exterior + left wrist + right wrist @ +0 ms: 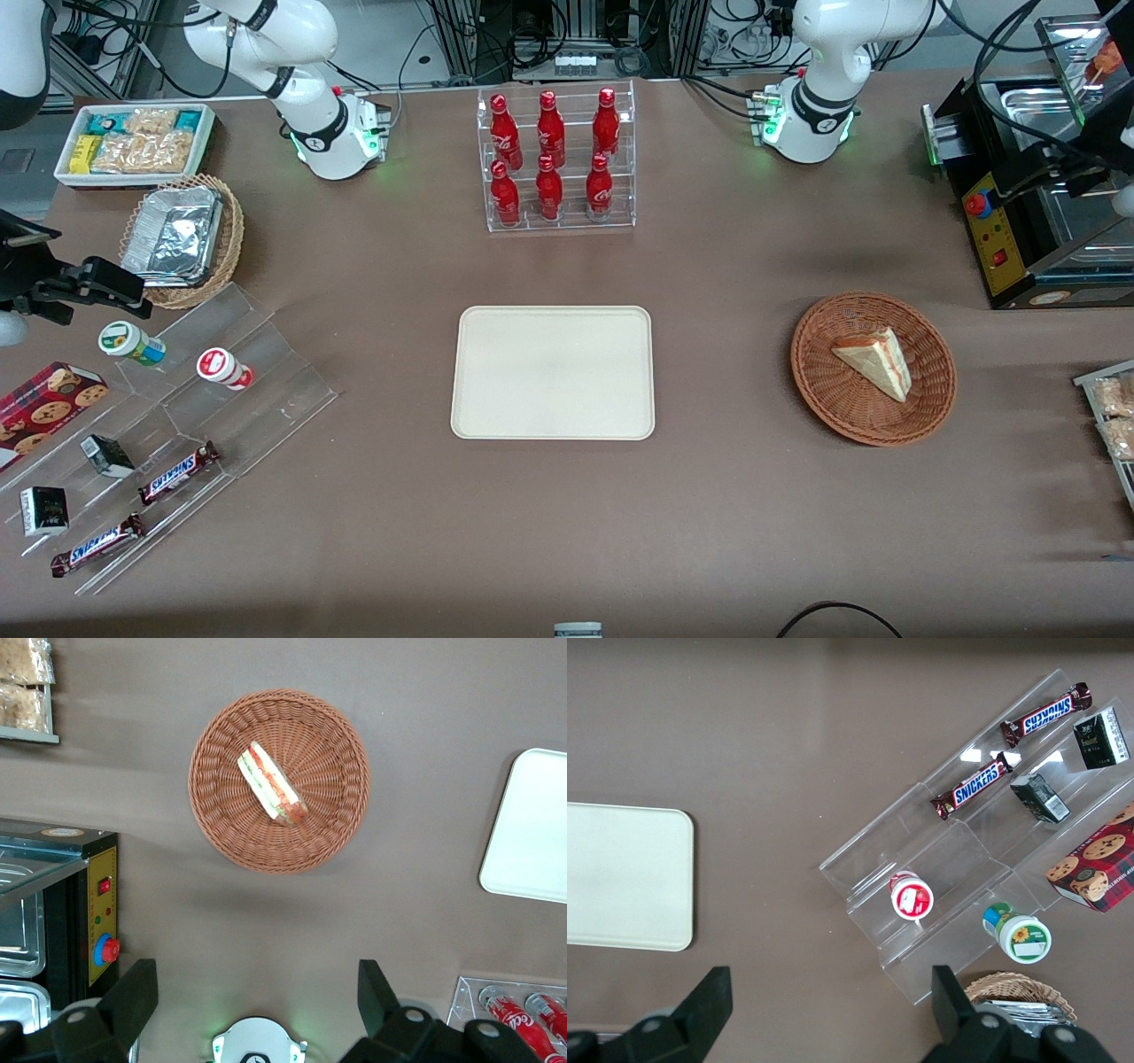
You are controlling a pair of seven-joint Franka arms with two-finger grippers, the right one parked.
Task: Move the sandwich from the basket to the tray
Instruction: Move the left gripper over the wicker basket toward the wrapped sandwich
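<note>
1. Sandwich (pixel 875 363) lies in the reddish-brown basket (pixel 921 412), toward working arm's end of table.
2. Tray (pixel 554 372) sits mid-table, bare, well apart from the basket, nearer the front camera than the bottle rack (pixel 558 159).
3. Gripper (pixel 257 1010) hovers high above the table near the basket, fingers (pixel 133 997) spread wide, holding nothing.

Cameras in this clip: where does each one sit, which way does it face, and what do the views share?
Front view: high, facing both arm bases, over the tray and the basket with the sandwich.
Left wrist view: above the basket, looking down; open claw shows.
Right wrist view: looks down on the snack rack; parked arm's fingers show.
All three share the tray.
</note>
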